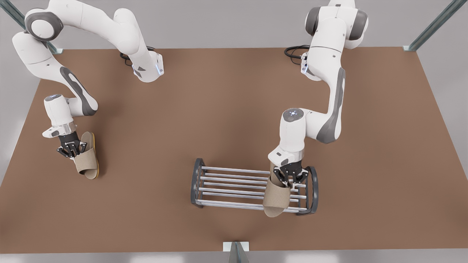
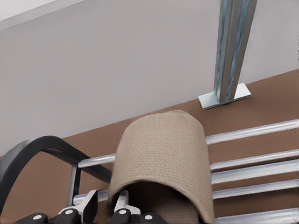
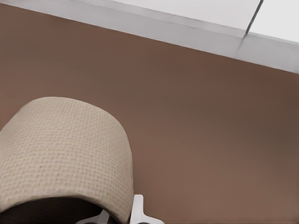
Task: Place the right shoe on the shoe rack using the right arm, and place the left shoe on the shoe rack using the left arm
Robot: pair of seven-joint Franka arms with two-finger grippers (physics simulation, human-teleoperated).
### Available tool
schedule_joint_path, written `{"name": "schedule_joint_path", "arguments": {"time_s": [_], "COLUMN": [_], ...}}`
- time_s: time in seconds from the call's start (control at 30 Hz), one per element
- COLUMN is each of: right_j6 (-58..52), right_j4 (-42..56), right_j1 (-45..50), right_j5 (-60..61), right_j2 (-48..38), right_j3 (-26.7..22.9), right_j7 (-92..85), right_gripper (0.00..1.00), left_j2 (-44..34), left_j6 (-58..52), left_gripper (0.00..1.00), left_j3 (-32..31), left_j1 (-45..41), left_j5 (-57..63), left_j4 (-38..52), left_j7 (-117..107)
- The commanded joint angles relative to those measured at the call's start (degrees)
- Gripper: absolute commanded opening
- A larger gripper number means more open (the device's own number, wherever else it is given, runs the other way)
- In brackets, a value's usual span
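Front view: the left gripper (image 1: 291,178) sits over the shoe rack (image 1: 234,188) at its end on the front view's right, fingers open around the edge of the strap of the left shoe (image 1: 276,197), which lies on the bars just below it. The right gripper (image 1: 71,149) is well apart from the rack, on the brown table (image 1: 219,109), clamped on the strap of the right shoe (image 1: 87,157).

Left wrist view: the left shoe's strap (image 2: 161,163) arches directly ahead of the fingers (image 2: 122,205), with the rack's silver bars (image 2: 252,161) beneath and beside it.

Right wrist view: the right shoe's strap (image 3: 60,154) fills the space just ahead of the gripper, above the bare table (image 3: 210,116).
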Motion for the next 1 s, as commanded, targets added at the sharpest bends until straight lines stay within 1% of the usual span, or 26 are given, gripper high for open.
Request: {"name": "schedule_joint_path", "arguments": {"time_s": [0.0, 0.07, 0.2, 0.23, 0.27, 0.3, 0.37, 0.43, 0.47, 0.5, 0.53, 0.57, 0.6, 0.63, 0.67, 0.73, 0.9, 0.97], "right_j6": [-0.1, -0.2, -8.2, -8.7, -9.6, -10.8, -13.1, -20.8, -23.5, -27.6, -31.2, -34.1, -37.2, -41.1, -43.6, -50.4, -59.3, -61.1], "right_j4": [0.0, 0.1, 1.2, 1.1, 1.1, 1.3, 1.4, 3.8, 5.5, 7.1, 8.8, 10.5, 11.9, 13.4, 15.4, 19.3, 24.0, 24.9], "right_j1": [0.2, 0.7, -0.2, -0.1, -0.3, -0.1, -0.3, 0.0, 0.7, 0.7, 0.7, 2.3, 2.4, 2.6, 4.5, 6.9, 10.8, 13.7], "right_j5": [0.1, 0.1, 0.2, 0.2, 0.2, 0.2, 0.2, 0.4, 0.5, 0.7, 0.8, 0.8, 2.3, 2.4, 4.3, 5.1, 7.5, 7.4], "right_j2": [-0.3, -0.6, -4.3, -5.3, -5.9, -6.9, -9.3, -9.9, -9.8, -9.7, -9.4, -9.4, -9.4, -9.3, -9.3, -9.3, -9.5, -9.7], "right_j3": [0.1, 0.6, 6.1, 6.6, 7.5, 7.9, 9.6, 14.0, 15.3, 17.7, 19.7, 20.6, 22.7, 24.8, 25.1, 27.3, 31.1, 31.4], "right_j7": [7.1, 8.9, 14.7, 16.7, 18.3, 20.6, 24.2, 27.8, 28.7, 30.0, 30.1, 31.2, 31.2, 31.2, 31.2, 31.2, 33.5, 36.1], "right_gripper": [0.21, 0.21, 0.21, 0.21, 0.21, 0.21, 0.21, 0.21, 0.21, 0.21, 0.21, 0.21, 0.21, 0.21, 0.21, 0.21, 0.21, 0.21], "left_j2": [-0.5, -0.6, -3.0, -4.0, -6.0, -8.1, -11.9, -19.9, -22.4, -23.2, -22.8, -22.9, -22.9, -22.9, -22.8, -22.7, -23.2, -23.4], "left_j6": [0.3, 0.2, -0.4, -0.5, -3.6, -6.9, -11.9, -25.1, -30.2, -36.6, -45.5, -49.7, -51.7, -53.4, -54.9, -55.9, -59.9, -60.0], "left_gripper": [1.00, 1.00, 1.00, 1.00, 1.00, 1.00, 1.00, 1.00, 1.00, 1.00, 1.00, 1.00, 1.00, 1.00, 1.00, 1.00, 1.00, 1.00], "left_j3": [0.0, 0.1, 0.1, 0.1, 0.1, 0.0, -0.1, -0.4, -0.5, -0.3, 0.0, 0.0, -0.1, -0.1, -0.1, -0.1, -0.1, -0.1], "left_j1": [-0.3, -0.4, -0.6, -0.6, -1.0, -1.0, -0.9, 0.2, 0.2, 0.7, 3.8, 4.4, 6.9, 8.6, 10.1, 11.2, 11.9, 11.8], "left_j5": [0.1, 0.1, 1.8, 2.2, 2.2, 5.2, 5.8, 4.8, 4.3, 0.5, -7.8, -9.9, -12.3, -12.6, -14.4, -14.6, -14.5, -14.5], "left_j4": [-0.6, -0.7, -2.6, -3.1, -3.1, -3.0, -2.9, -2.2, -1.2, 3.3, 11.3, 12.3, 11.9, 11.6, 11.4, 10.5, 10.5, 10.5], "left_j7": [-5.0, -5.2, -5.3, -5.2, -5.2, -5.3, -4.4, 0.1, 0.2, 3.7, 11.3, 11.9, 12.8, 15.3, 17.9, 18.1, 18.4, 18.3]}}
